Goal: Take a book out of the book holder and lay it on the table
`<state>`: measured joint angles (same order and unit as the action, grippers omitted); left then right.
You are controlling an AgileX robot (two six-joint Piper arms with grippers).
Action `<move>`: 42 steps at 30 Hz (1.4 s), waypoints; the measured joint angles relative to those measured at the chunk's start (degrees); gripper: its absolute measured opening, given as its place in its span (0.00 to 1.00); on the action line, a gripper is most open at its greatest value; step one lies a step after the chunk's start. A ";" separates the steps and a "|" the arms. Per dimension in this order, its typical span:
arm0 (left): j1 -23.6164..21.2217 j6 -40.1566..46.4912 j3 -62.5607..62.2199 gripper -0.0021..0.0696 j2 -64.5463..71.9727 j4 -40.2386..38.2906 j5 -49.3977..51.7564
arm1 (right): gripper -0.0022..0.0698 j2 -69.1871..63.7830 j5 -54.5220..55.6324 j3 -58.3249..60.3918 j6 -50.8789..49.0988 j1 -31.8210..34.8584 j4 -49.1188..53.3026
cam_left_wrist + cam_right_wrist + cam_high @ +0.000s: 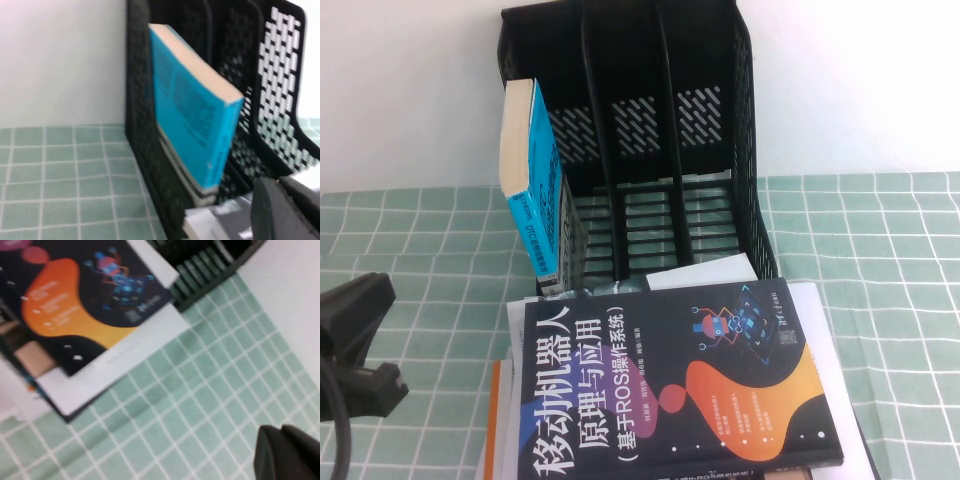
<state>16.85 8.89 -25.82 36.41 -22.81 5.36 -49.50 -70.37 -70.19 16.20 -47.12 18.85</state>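
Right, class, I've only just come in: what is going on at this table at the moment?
Nothing is held. A dark book lies flat on a stack on the table, in front of the black book holder. A blue book stands in the holder's left slot. The left gripper is raised above the table's left side. The right gripper, shut, is above the cloth beside the stack.

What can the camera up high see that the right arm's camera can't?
Only the high view shows the whole book holder, the light blue book leaning in its left slot, the dark book's white title, and the left gripper at the robot's left, away from the books.

Only the right wrist view shows the right gripper, shut and empty, above bare green cloth.

Both show the dark book lying flat on a pile in front of the holder, and the table.
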 joint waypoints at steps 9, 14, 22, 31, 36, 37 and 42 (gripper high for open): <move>0.00 1.42 3.46 0.03 0.00 3.41 -7.67 | 0.03 26.69 26.69 35.25 -1.27 0.02 -11.68; 0.00 1.63 3.55 0.03 0.00 6.74 -6.27 | 0.03 37.57 37.36 50.39 -4.62 0.02 -12.35; 0.00 1.77 3.55 0.03 0.00 8.08 2.07 | 0.03 43.21 42.22 57.90 -6.89 0.02 -12.58; 0.00 1.89 3.55 0.03 0.00 7.97 2.74 | 0.03 43.21 43.10 57.90 -7.22 0.02 -19.63; 0.00 2.11 3.55 0.03 0.00 7.97 3.03 | 0.03 43.21 42.99 57.90 -7.22 0.02 -23.25; 0.00 2.11 3.55 0.03 0.00 7.97 3.37 | 0.03 43.21 42.99 57.90 -7.22 0.02 -23.56; 0.00 2.11 3.55 0.03 0.00 7.97 3.83 | 0.03 43.21 42.99 57.90 -7.22 0.02 -23.66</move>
<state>16.85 11.00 -22.27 36.41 -14.85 9.19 -6.30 -27.38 -12.29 8.98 -47.10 -4.82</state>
